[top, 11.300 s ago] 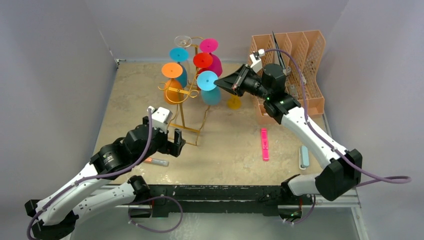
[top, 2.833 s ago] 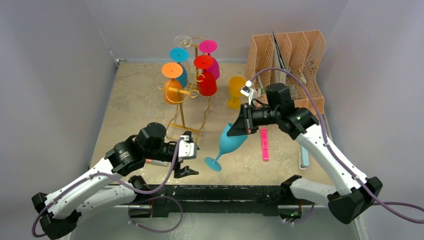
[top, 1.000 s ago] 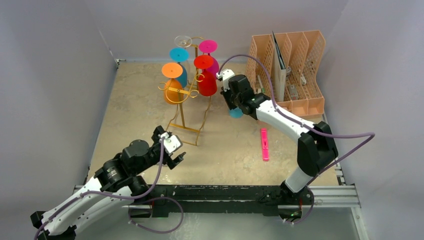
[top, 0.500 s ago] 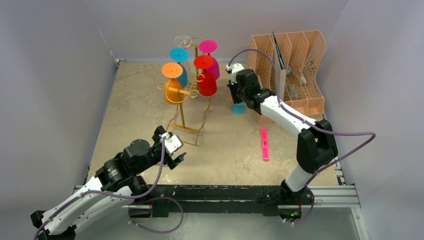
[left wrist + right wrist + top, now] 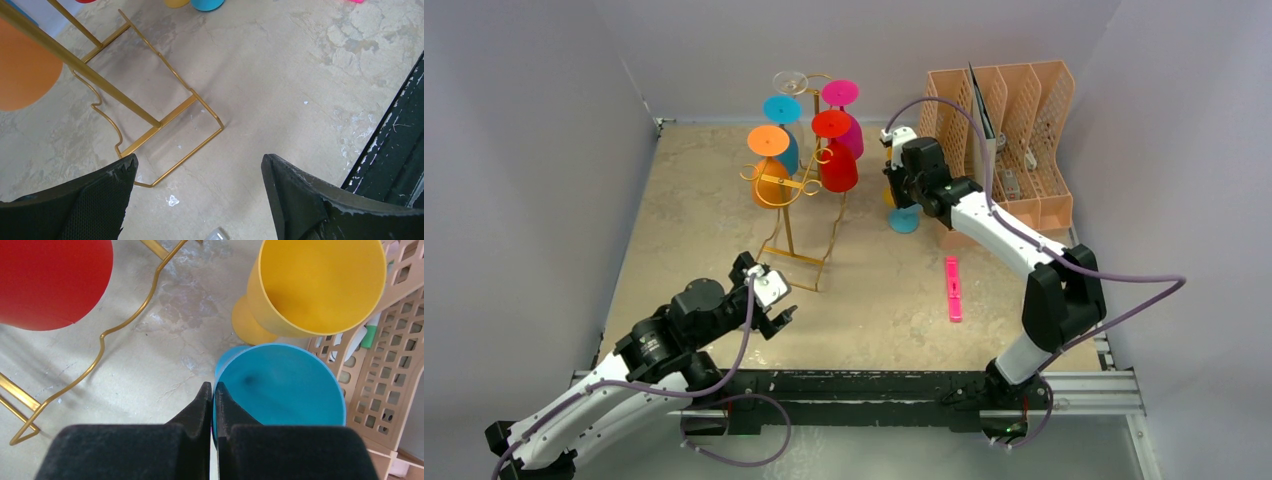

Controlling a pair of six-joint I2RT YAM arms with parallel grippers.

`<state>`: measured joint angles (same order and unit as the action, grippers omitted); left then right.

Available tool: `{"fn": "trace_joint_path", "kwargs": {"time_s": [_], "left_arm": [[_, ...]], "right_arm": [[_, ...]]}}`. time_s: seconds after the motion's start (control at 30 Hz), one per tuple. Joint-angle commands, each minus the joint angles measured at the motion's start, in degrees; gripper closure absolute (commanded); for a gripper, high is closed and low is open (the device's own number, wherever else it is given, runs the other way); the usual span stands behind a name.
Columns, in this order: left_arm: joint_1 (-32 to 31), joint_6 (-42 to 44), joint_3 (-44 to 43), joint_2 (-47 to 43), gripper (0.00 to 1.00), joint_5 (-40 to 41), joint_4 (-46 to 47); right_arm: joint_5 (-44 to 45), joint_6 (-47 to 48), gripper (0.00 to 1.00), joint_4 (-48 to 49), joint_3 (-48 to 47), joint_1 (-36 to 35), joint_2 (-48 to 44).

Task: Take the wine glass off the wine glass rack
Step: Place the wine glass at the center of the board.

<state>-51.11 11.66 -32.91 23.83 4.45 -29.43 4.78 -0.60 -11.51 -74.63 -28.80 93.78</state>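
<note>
**Top view.** Wine glass rack (image 5: 787,232): gold wire stand, mid-surface, with five glasses hanging on its hooks (orange, red, blue, pink, clear).
Blue wine glass (image 5: 904,220): off the rack, upright on the surface (image 5: 704,200) at the rack's 3 o'clock, well apart from it.
Right end effector (image 5: 902,195): directly over this glass, pointing obliquely down.
Left end effector (image 5: 769,305): low, at 6 o'clock of the rack's base, touching nothing.
File organiser (image 5: 1024,120): at 3 o'clock of the blue wine glass.

**Left wrist view.** Left end effector (image 5: 198,162): fingers spread wide with bare surface between them, holding nothing. The wine glass rack (image 5: 170,117) base lies at 12 o'clock, and an orange glass (image 5: 25,75) at 10 o'clock.

**Right wrist view.** Right end effector (image 5: 212,390): fingers closed to a slit, one outside and one inside the rim of the blue wine glass (image 5: 285,385), so it pinches the thin wall.
Yellow glass (image 5: 320,285): upright at 12 o'clock, just beside the blue one and possibly touching it.
Red glass (image 5: 50,280): at 10 o'clock.

**Handling (judgement).** The glass is probably plastic: light, stiff, smooth-sided and not brittle. Being tall on a small foot, it tips easily. The rim wall suits a pinch, and the stem is the other likely hold. Releasing straight upward avoids nudging the yellow glass.
</note>
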Motion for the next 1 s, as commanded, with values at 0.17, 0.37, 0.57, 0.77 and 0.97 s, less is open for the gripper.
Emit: {"fn": "trace_joint_path", "kwargs": {"time_s": [0.17,0.37,0.57,0.77,0.97], "left_arm": [[0.2,0.7,-0.3,0.3,0.07,-1.4,1.6],[0.2,0.6,-0.4,-0.1,0.07,-1.2,1.2],[0.2,0.7,-0.4,0.3,0.07,-1.4,1.2],[0.2,0.7,-0.8,1.2,0.07,-1.6,1.0],[0.2,0.4,-0.8,0.5,0.07,-1.6,0.8]], "right_arm": [[1.1,2.7,1.00,-1.2,0.0,0.1,-1.3],[4.1,1.5,1.00,-1.5,-0.4,0.1,0.5],[8.7,1.0,1.00,-1.1,0.2,0.1,0.2],[10.8,-2.1,0.90,-1.2,-0.6,0.1,1.8],[11.4,-3.3,0.61,-4.4,-3.0,0.1,1.7]]}}
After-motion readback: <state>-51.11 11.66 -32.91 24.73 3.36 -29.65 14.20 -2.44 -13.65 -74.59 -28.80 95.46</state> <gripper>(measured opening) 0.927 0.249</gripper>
